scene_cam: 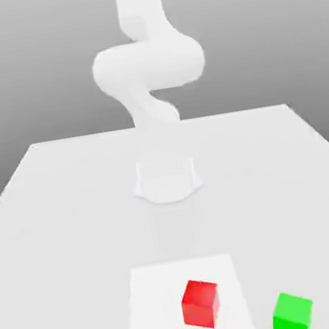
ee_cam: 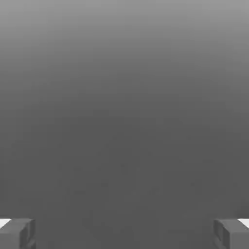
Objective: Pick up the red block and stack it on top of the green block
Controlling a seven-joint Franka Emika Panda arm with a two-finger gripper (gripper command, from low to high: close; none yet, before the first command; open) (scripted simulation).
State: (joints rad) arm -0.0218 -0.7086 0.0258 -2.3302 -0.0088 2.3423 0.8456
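A red block (scene_cam: 201, 304) sits on the white table near its front edge, on a slightly brighter square patch (scene_cam: 156, 303). A green block (scene_cam: 291, 313) rests to the exterior view's right of it, a little nearer the front, with a gap between the two. The white arm (scene_cam: 147, 61) rises from its base (scene_cam: 167, 178) at the middle of the table and folds upward, far behind both blocks. In the hand view my gripper (ee_cam: 124, 233) is open, its grey fingertips (ee_cam: 17, 233) wide apart with nothing between them, facing a plain grey backdrop.
The white table (scene_cam: 56, 214) spreads wide to both sides of the arm's base. Its far edge runs behind the base and its side edges slant outward toward the front.
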